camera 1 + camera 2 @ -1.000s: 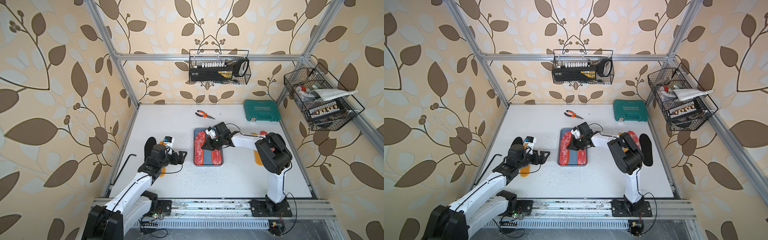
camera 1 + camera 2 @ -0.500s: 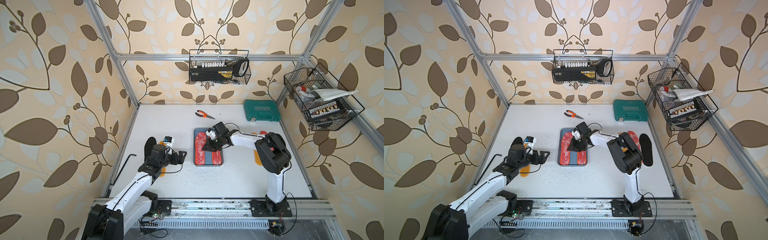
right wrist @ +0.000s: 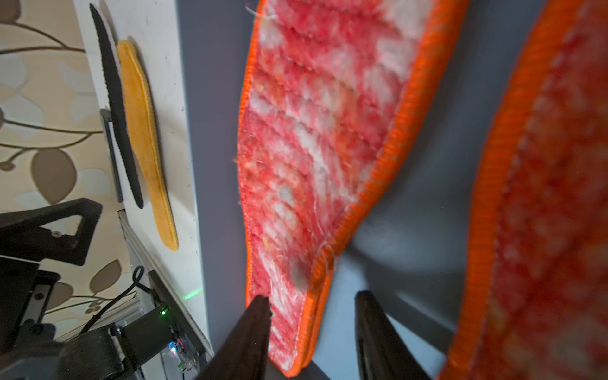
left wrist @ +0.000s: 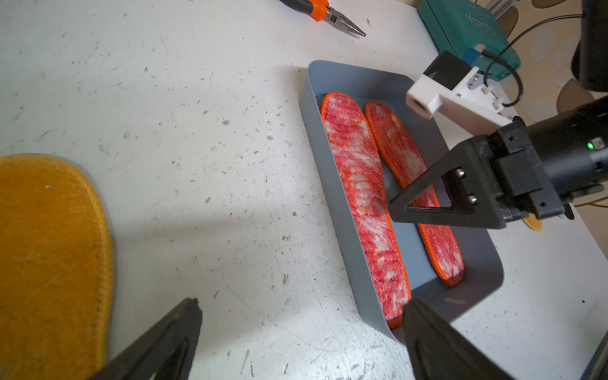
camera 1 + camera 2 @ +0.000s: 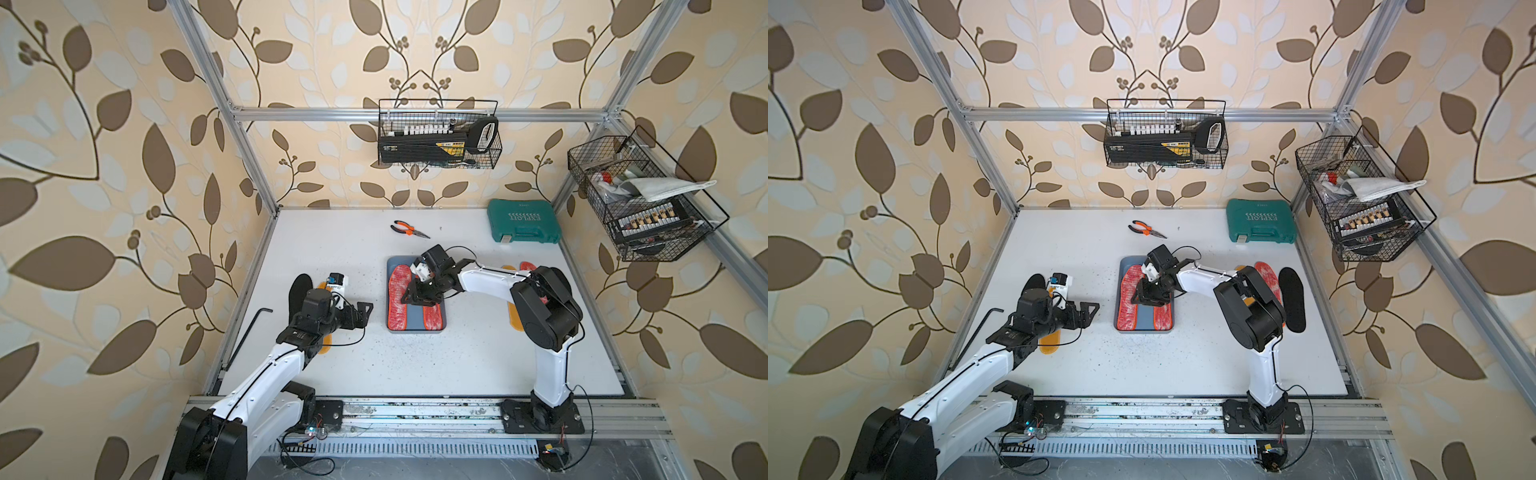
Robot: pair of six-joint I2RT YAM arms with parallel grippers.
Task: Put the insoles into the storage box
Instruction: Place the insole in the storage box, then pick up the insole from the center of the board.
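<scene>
In a top view, a shallow blue-grey rectangular plastic storage box [image 5: 1144, 322] sits at the centre of the frame. It holds two red-speckled insoles [image 5: 1128, 303] with orange edging, side by side. The right gripper [image 5: 1142, 298] hangs over them. Left of the box, the left gripper [image 5: 1087, 316] hovers with its jaws spread, its arm crossing an orange-yellow insole [image 5: 1048, 345]. A black insole [image 5: 1292, 299] lies at centre right.

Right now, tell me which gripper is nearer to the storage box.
Right. The right gripper is over the storage box, jaws apart at a red-speckled insole inside it. The left gripper is open over the table beside the box, apart from its wall.
</scene>
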